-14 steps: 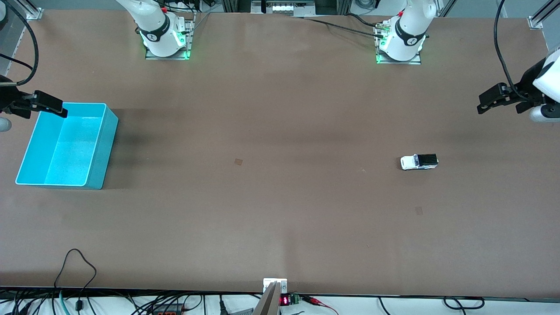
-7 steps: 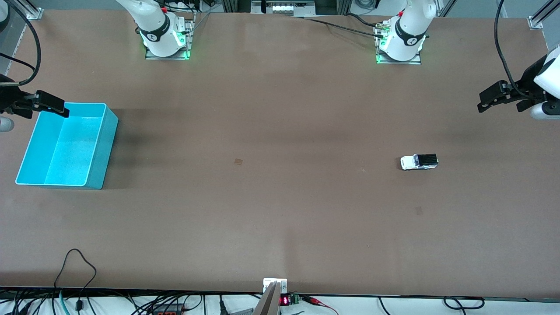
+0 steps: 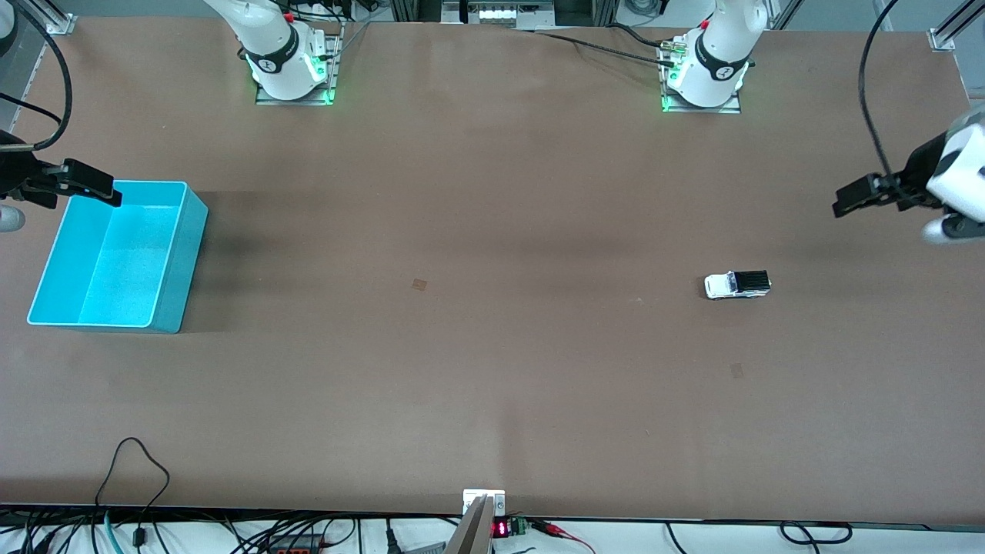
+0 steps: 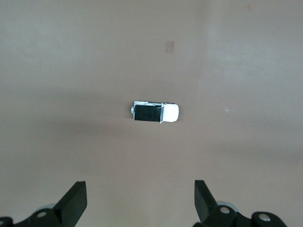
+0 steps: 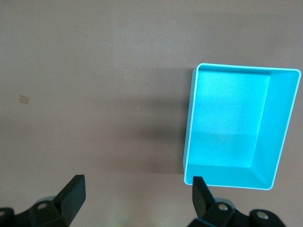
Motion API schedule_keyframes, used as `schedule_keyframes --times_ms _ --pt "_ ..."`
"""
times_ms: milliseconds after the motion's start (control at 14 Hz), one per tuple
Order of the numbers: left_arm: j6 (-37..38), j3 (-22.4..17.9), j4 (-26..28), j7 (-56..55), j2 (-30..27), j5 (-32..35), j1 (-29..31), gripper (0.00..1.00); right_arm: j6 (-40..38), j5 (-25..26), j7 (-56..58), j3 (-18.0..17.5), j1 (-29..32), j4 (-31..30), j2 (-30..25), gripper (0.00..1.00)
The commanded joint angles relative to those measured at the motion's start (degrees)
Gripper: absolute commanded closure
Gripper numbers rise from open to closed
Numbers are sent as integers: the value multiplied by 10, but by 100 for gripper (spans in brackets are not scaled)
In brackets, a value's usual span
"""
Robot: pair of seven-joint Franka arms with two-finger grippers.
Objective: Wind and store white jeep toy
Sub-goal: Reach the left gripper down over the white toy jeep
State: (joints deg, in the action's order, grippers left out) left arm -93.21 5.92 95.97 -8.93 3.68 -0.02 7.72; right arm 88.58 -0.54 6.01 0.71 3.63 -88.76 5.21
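Brown table (image 3: 492, 369) holds the white jeep toy (image 3: 737, 285) alone, free to grab; my left gripper (image 4: 140, 204) hangs spread above it; my right gripper (image 5: 136, 202) waits, spread, over the cyan bin (image 3: 185, 254).

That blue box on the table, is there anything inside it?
Nothing shows inside the cyan bin: its floor and walls are bare in the front view and the right wrist view. The right claw covers one corner of its rim. The white jeep toy sits on the table.
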Motion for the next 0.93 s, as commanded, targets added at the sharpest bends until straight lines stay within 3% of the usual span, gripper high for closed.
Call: schedule_keyframes --times_ms 0,143,571,857 --pt "-83 1 73 -77 8 -12 1 0 -9 6 5 2 1 5 -3 0" --pt "-149 1 110 -181 32 -12 -5 0 -9 6 5 3 2 4 -3 0" --pt "-188 1 110 -484 107 -12 1 0 -7 6 4 3 2 4 -2 0" --pt "-209 1 111 -616 141 -10 -2 0 -5 6 5 3 3 4 -1 0"
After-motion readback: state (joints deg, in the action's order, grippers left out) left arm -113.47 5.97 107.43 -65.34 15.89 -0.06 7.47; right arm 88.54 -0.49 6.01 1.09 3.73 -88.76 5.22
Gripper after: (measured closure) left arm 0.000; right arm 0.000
